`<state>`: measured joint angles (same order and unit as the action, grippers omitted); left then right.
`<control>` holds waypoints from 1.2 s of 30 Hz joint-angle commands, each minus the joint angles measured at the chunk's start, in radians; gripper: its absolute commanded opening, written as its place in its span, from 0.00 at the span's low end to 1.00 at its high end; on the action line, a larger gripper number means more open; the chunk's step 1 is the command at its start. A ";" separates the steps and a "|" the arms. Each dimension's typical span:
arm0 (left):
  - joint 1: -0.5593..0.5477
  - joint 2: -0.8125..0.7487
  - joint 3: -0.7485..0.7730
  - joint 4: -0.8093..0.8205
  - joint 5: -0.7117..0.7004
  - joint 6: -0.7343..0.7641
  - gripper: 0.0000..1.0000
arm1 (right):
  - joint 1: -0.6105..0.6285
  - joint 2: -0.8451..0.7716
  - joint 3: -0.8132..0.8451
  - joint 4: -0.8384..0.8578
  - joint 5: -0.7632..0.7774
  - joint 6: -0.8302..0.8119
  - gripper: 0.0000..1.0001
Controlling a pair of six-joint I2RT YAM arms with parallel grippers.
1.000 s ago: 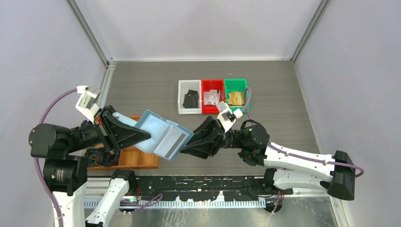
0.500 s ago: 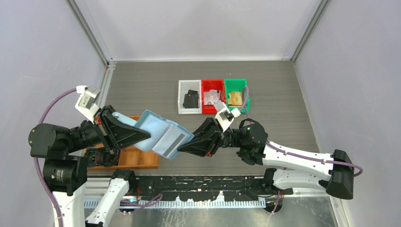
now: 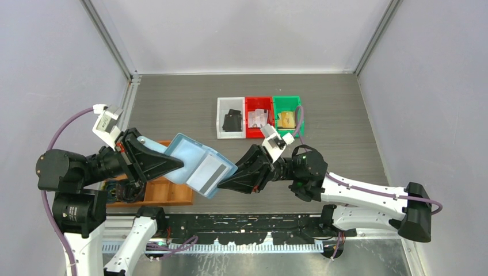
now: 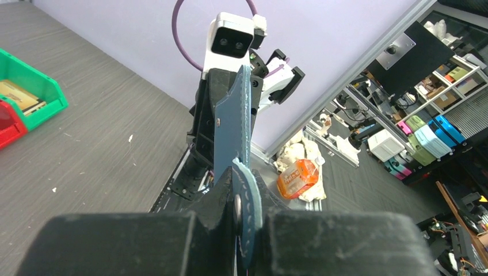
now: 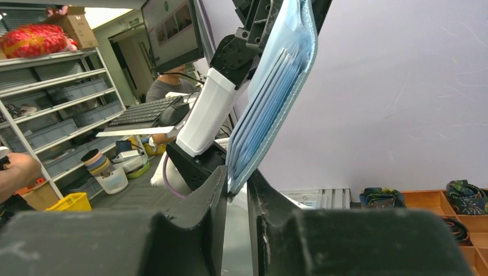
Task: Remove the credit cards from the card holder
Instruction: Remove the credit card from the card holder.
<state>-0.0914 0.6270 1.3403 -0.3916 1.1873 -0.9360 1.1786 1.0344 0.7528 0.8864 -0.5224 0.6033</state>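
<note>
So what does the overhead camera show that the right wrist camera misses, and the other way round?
Only the overhead view shows the left arm and right arm whole, the white bin, red bin, green bin, and a pale grey credit card in the opened card holder. Only the right wrist view shows that card holder edge-on, its pockets layered, plus shelves and a keyboard beyond. Both show the card holder at the tips of the right gripper, and the wooden tray.

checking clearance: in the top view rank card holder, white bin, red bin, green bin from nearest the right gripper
1. card holder, at the right gripper tips
2. white bin, left of row
3. red bin, middle
4. green bin, right end
</note>
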 commanded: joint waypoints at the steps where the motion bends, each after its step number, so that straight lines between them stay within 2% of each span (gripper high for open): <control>1: 0.002 0.007 0.008 0.018 -0.029 0.017 0.00 | 0.008 -0.029 0.055 0.020 0.003 -0.017 0.22; 4: 0.002 0.008 0.008 0.017 -0.030 0.017 0.00 | 0.009 -0.036 0.065 -0.032 0.065 -0.031 0.16; 11: 0.002 0.005 0.001 0.013 -0.033 0.022 0.00 | 0.011 -0.023 0.104 -0.145 0.150 -0.059 0.11; 13: 0.002 0.000 -0.003 0.011 -0.033 0.040 0.00 | 0.013 -0.018 0.128 -0.201 0.202 -0.069 0.18; 14: 0.002 -0.004 -0.008 0.008 -0.034 0.051 0.00 | 0.015 -0.016 0.134 -0.226 0.241 -0.069 0.27; 18: 0.002 -0.018 -0.024 -0.028 -0.032 0.112 0.00 | 0.018 0.007 0.155 -0.251 0.312 -0.074 0.36; 21: 0.002 -0.023 -0.030 -0.044 -0.029 0.135 0.00 | 0.025 0.029 0.172 -0.248 0.319 -0.080 0.40; 24: 0.002 -0.025 -0.033 -0.068 -0.026 0.166 0.00 | 0.030 0.048 0.191 -0.246 0.308 -0.087 0.51; 27: 0.002 -0.025 -0.039 -0.108 -0.025 0.222 0.00 | 0.033 0.073 0.242 -0.282 0.234 -0.114 0.64; 32: 0.002 -0.030 -0.050 -0.205 -0.017 0.338 0.00 | 0.038 0.106 0.343 -0.455 0.138 -0.187 0.69; 36: 0.002 -0.038 -0.065 -0.214 0.002 0.330 0.00 | 0.038 0.118 0.373 -0.500 0.136 -0.227 0.67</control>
<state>-0.0914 0.6010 1.2858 -0.5713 1.1629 -0.6514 1.2072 1.1458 1.0485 0.4175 -0.3382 0.4435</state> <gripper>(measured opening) 0.064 0.686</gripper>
